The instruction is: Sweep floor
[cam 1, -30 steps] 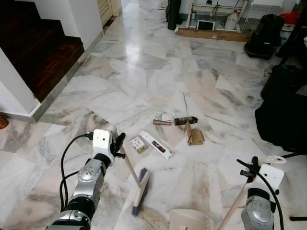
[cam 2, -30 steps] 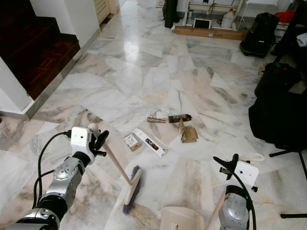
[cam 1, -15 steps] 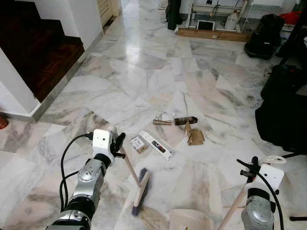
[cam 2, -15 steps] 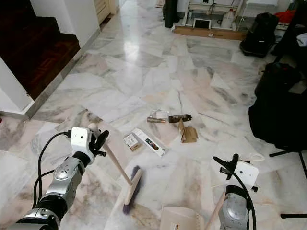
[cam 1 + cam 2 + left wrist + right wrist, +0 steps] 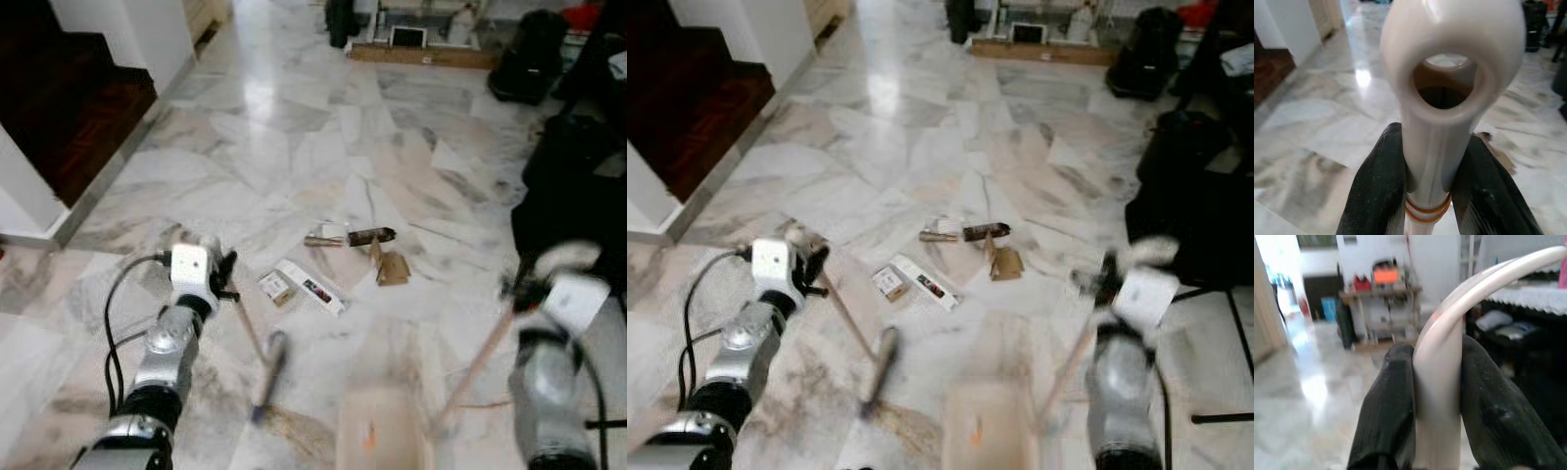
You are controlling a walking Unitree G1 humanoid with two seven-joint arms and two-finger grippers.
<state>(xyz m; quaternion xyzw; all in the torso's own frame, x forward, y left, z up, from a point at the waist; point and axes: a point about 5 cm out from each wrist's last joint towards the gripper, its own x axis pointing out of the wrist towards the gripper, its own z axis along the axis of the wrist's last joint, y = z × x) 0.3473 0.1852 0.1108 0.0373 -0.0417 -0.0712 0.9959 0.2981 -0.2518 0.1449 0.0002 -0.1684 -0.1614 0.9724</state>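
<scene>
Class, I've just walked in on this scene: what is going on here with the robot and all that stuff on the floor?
The robot is sweeping a marble floor. Its left gripper is shut on the broom by the pale handle end, with the brush head down on the floor. Its right gripper is shut on the long-handled dustpan, which is moving just above the floor in front of the robot. The litter, small boxes and wrappers, lies scattered just beyond the broom, not yet swept up.

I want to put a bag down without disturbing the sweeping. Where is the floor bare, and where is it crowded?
Bare marble lies between the staircase and the litter, and beyond the litter toward the far shelf. Crowded: around the broom and dustpan, and by the black bags on the right.
</scene>
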